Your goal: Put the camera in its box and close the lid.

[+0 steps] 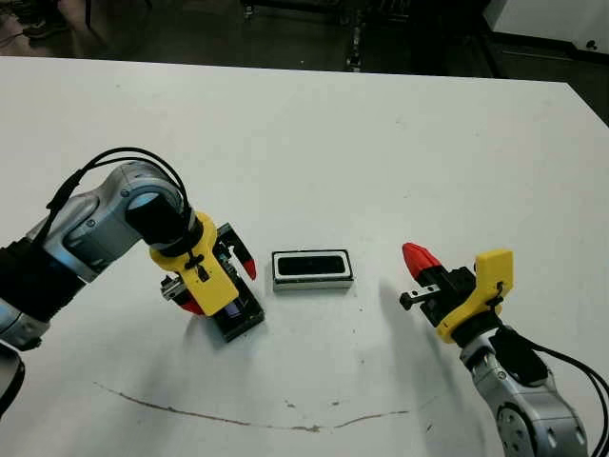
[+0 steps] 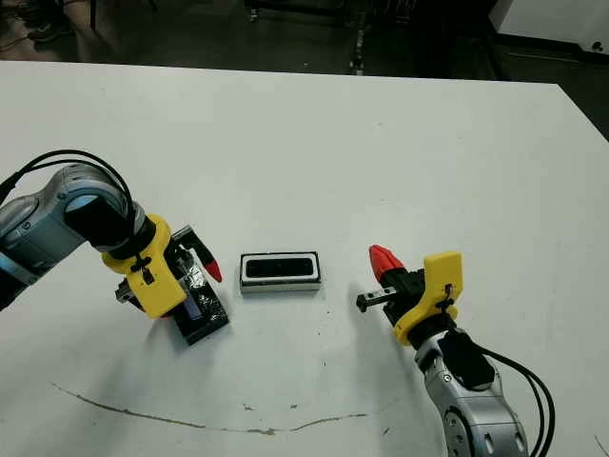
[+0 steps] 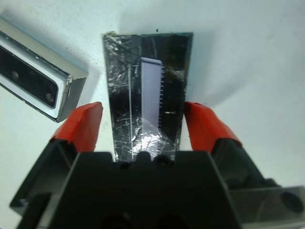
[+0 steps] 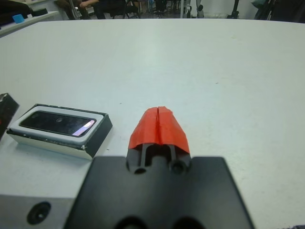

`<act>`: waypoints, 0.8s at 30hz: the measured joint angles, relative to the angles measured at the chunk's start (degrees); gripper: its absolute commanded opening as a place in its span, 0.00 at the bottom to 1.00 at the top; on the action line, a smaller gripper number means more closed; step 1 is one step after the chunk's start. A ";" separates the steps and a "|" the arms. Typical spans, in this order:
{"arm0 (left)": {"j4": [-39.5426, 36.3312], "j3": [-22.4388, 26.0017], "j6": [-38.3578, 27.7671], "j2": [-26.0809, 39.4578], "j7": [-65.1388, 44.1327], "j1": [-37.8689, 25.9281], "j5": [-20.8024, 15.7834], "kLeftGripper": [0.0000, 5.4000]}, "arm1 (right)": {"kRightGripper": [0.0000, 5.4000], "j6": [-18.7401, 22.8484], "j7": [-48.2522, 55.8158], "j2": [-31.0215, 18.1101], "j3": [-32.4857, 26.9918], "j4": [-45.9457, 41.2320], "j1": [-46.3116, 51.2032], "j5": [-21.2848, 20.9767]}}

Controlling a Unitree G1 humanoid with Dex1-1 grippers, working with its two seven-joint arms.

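Head views: camera (image 1: 311, 264) already lies in the box (image 1: 312, 284) mid tabletop (image 1: 381, 143); lid (image 1: 238, 316) lies flat just left of the box, apart from it, with the left gripper (image 1: 221, 283) down over it. Right gripper (image 1: 419, 259) hovers well right of the box, holding nothing. Left wrist view: the jaws are wide, one red finger (image 3: 81, 125) on each long side of the lid (image 3: 147, 90), small gaps showing, so straddling, not clamped; box corner (image 3: 66, 90) off to one side. Lid looks thick, block-like and light, crinkly foil skin likely slippery and easy to dent or bend; best hold is probably across its short width on the long edges, near the middle, gentle squeeze, or it may tilt or skid on the tabletop. Right wrist view: red tips (image 4: 158, 126) pressed together, jaws fully closed and empty; box (image 4: 62, 138) with the glossy camera (image 4: 57, 123) seated inside, near, not touching. Remaining by my read: pick up the lid and set it on the box.
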 measured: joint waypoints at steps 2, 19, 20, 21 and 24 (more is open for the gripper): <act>0.13 0.05 -0.33 -0.06 0.36 0.02 0.18 0.62 | 0.00 0.00 0.00 -0.01 0.03 0.00 0.00 0.00; 1.40 -5.89 1.66 -0.82 -2.45 -5.03 0.72 0.58 | 0.00 -0.03 -0.10 -0.15 0.59 0.17 0.04 -0.51; 1.52 -6.43 1.84 -0.79 -2.54 -5.63 0.39 0.58 | 0.00 -0.02 -0.14 -0.15 0.66 0.20 0.04 -0.53; 1.57 -6.80 2.08 -0.79 -2.72 -5.99 0.32 0.58 | 0.00 -0.02 -0.15 -0.14 0.77 0.20 0.03 -0.52; 2.55 -8.18 3.60 -0.79 -2.92 -7.23 -1.23 0.58 | 0.00 -0.04 -0.08 -0.14 1.13 0.36 0.02 -0.51</act>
